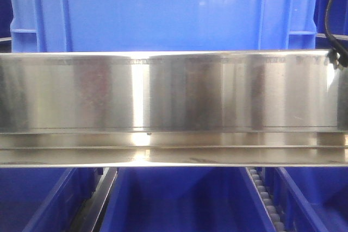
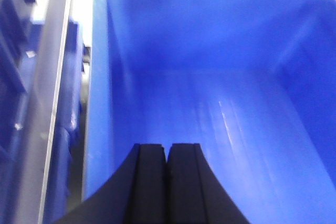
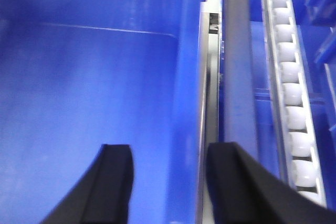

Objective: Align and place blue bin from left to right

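While the right gripper stands with its fingers apart, one finger inside the bin and the other outside it, the bin's right wall lies in the gap between them. Contact with the wall cannot be confirmed. The posture suits a rim grasp, which is judged to be its purpose, since the wall is the one thin edge on offer for shifting so large a thing.

The left gripper has its fingers pressed together on nothing and hangs over the bin's open interior. Fingers held this way would serve to push or steady rather than to clamp, though that is inference only.

The bin sits empty in a rack lane, with a grey rail just beside its right wall and a roller track beyond that. A steel beam blocks most of the front view, with an upper bin behind it and lower bins beneath. Neither gripper shows there.

Assessment: the task is at the grasp stage and the bin is not yet lifted. Risk: the outer finger has little room between wall and rail and may catch the rail on closing.
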`<state>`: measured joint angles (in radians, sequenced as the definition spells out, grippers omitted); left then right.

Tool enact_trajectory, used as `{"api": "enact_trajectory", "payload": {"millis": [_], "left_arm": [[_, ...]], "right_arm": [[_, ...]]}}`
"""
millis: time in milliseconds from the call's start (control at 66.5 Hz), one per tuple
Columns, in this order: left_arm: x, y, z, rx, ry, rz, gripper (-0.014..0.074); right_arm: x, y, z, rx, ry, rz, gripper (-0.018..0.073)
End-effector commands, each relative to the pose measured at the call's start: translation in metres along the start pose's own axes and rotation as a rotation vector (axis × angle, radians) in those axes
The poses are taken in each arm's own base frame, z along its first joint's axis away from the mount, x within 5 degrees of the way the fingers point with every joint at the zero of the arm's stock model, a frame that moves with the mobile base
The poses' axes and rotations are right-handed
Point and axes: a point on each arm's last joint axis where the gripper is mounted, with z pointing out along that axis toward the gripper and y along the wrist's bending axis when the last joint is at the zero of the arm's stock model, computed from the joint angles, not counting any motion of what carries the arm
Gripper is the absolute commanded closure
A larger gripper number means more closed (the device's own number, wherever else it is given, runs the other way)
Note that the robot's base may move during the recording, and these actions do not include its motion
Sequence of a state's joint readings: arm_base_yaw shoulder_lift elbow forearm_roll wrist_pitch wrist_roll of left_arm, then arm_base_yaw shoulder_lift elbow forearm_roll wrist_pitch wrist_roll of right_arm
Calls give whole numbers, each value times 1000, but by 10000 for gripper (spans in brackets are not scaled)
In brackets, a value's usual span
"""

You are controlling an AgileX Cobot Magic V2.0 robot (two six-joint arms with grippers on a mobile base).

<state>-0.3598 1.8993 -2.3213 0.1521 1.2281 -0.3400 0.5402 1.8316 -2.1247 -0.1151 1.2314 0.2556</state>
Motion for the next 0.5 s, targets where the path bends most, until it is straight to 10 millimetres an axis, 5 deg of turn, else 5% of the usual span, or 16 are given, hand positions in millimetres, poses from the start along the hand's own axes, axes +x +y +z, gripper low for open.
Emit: {"api": "enact_trajectory", "payload": {"millis": [0, 271, 481], "left_arm": [[1, -1, -2, 12, 1, -8, 708], [4, -1, 0, 8, 15, -6, 708], [4, -1, 0, 8, 15, -6, 708]], "right_arm": [[-2, -3, 7, 9, -3, 4, 346], [1, -4, 35, 8, 57, 17, 347], [1, -7, 39, -4, 67, 34, 347]]}}
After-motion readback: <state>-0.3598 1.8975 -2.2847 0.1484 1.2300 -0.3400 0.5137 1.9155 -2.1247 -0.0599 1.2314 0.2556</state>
